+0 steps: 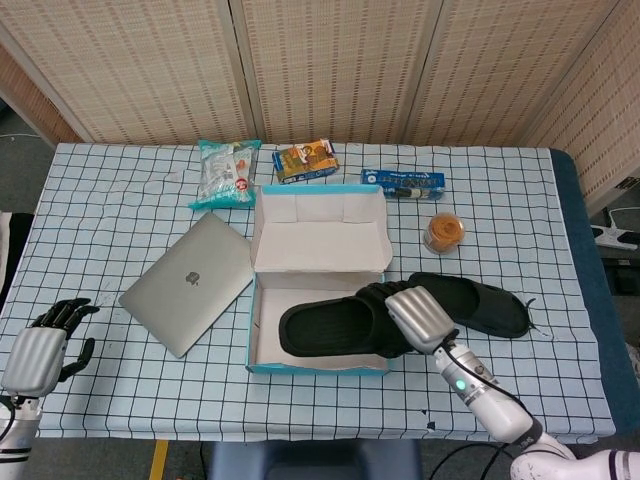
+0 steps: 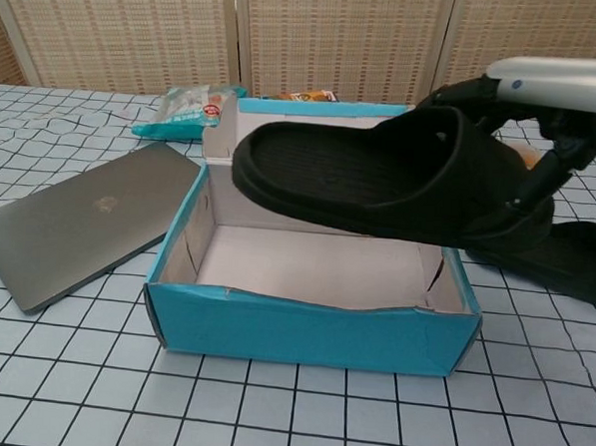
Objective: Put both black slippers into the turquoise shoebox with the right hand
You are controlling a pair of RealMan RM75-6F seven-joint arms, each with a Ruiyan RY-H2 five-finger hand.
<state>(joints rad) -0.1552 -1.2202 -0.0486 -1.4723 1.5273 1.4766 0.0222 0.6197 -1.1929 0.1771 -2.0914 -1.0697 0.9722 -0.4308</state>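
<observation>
one slipper [image 1: 330,328] lengthwise over shoebox [image 1: 318,368], toe leftward, in right hand [image 1: 420,316]

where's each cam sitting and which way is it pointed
Head view: high above the near table edge, looking steeply down on the checked tablecloth; shows the left hand and the right hand holding a black slipper.
Chest view: low at the near edge, looking forward over the turquoise shoebox; shows only the right hand.
Shared: shoebox, held slipper, second slipper, laptop.
</observation>
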